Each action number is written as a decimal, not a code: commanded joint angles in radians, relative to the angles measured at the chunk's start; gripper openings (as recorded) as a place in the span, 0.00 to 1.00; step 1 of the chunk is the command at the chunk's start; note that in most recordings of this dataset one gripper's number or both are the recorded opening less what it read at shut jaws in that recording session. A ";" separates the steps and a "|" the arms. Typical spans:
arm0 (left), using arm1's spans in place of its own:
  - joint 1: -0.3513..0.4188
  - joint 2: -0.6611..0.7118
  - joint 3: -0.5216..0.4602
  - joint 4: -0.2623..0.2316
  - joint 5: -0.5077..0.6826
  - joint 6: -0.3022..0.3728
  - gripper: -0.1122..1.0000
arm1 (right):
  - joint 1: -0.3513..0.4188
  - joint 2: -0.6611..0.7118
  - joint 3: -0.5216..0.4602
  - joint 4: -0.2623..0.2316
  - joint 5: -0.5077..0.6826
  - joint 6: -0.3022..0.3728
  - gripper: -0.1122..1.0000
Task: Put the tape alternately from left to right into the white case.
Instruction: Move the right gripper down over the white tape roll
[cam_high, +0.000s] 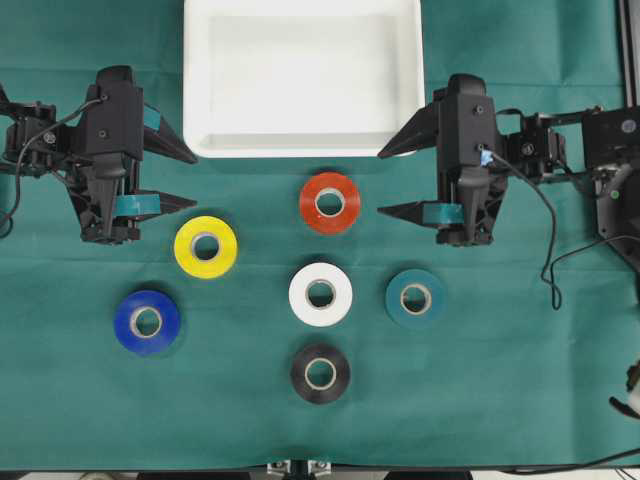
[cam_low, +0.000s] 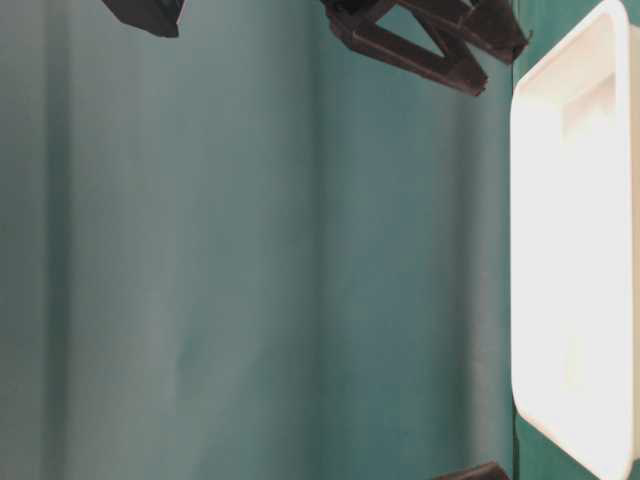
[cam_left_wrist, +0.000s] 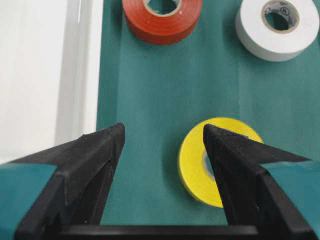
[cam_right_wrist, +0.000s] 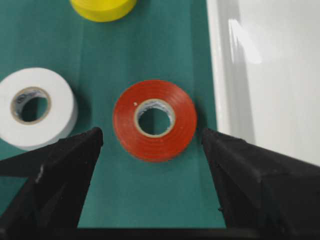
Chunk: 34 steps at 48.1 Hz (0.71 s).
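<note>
Left gripper (cam_high: 186, 174) and right gripper (cam_high: 388, 181) both stand spread wide, holding nothing. White case (cam_high: 200, 90) contains no rolls; red roll (cam_high: 330, 202) lies just beside its rim.

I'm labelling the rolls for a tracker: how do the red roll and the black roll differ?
The red roll lies nearest the white case, between the open grippers; the black roll lies farthest from it, at the near edge of the group. Red shows in both wrist views, black in neither. Both lie flat on the green cloth, with grey cores.
</note>
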 joint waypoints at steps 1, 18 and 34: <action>-0.002 -0.006 -0.025 -0.003 -0.005 -0.002 0.96 | 0.015 -0.002 -0.023 -0.002 -0.008 0.003 0.90; -0.002 -0.006 -0.023 -0.003 -0.005 -0.002 0.96 | 0.048 0.040 -0.049 -0.002 -0.003 0.029 0.90; -0.002 -0.005 -0.023 -0.003 -0.005 -0.002 0.96 | 0.112 0.124 -0.120 -0.002 -0.003 0.034 0.90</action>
